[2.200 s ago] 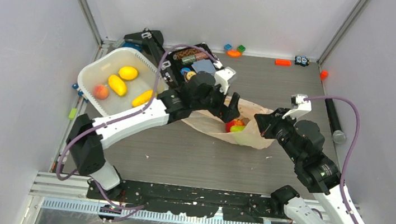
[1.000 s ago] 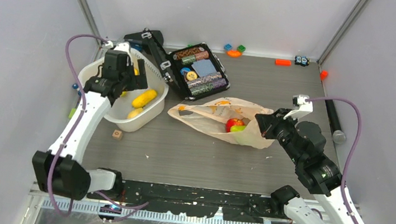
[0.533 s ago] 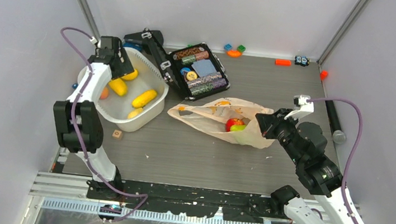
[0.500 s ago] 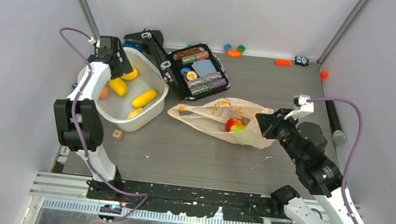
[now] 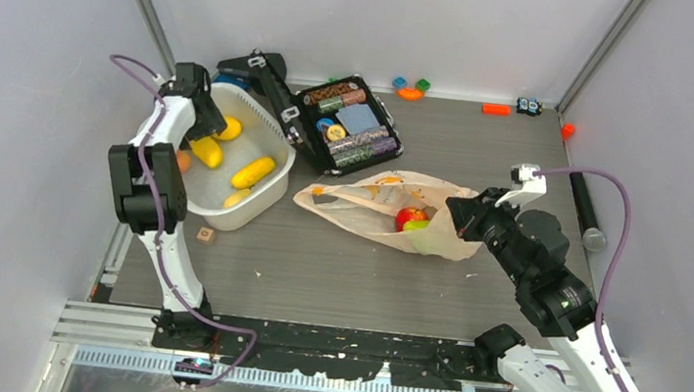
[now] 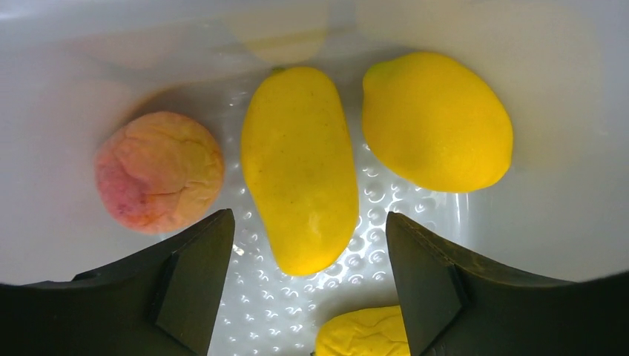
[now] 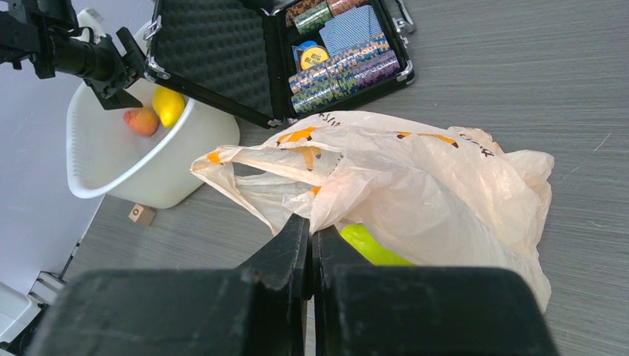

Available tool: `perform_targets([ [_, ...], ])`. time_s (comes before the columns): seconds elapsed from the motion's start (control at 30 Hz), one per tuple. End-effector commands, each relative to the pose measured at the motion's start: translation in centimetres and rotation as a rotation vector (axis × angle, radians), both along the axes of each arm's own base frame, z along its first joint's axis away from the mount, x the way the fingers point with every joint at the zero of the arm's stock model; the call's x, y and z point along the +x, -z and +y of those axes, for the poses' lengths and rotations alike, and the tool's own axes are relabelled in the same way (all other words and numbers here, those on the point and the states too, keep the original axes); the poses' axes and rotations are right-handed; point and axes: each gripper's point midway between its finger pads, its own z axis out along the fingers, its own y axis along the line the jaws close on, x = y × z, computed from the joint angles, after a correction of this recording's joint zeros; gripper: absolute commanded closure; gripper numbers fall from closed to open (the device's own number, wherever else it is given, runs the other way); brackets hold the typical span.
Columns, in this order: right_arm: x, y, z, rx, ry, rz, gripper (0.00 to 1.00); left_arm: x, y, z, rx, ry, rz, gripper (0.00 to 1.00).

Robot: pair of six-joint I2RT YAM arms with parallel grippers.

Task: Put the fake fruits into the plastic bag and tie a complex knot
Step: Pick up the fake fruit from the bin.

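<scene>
Several fake fruits lie in the white tub (image 5: 258,208): a long yellow one (image 6: 300,167), a lemon (image 6: 438,122), a peach-coloured one (image 6: 159,170) and another yellow one (image 6: 363,334). My left gripper (image 6: 308,237) hangs open inside the tub (image 5: 196,120), its fingers either side of the long yellow fruit's near end, touching nothing. The plastic bag (image 5: 372,204) lies on the table with a red apple (image 5: 410,216) and a green pear (image 7: 367,245) inside. My right gripper (image 7: 311,226) is shut on the bag's (image 7: 415,178) right edge (image 5: 464,219).
An open black case of poker chips (image 5: 351,127) stands behind the bag. A small wooden block (image 5: 205,234) lies in front of the tub. Small toys (image 5: 410,90) sit along the back wall, and a black cylinder (image 5: 583,213) lies at the right edge.
My left arm swung from the bag to the tub and lowered its gripper in over the fruits, jaws narrowing a little. The right gripper and bag have not moved.
</scene>
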Motion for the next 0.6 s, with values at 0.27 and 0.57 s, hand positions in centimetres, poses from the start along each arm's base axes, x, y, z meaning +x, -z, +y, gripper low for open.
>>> perform_targets([
  [0.27,0.4,-1.7,0.0,0.018,0.011,-0.061,0.95,0.2,1.2,0.0,-0.103,-0.055,0.049,0.26],
  [0.57,0.4,-1.6,-0.1,0.023,0.014,-0.062,0.95,0.1,2.4,0.7,-0.152,-0.100,0.107,0.26],
])
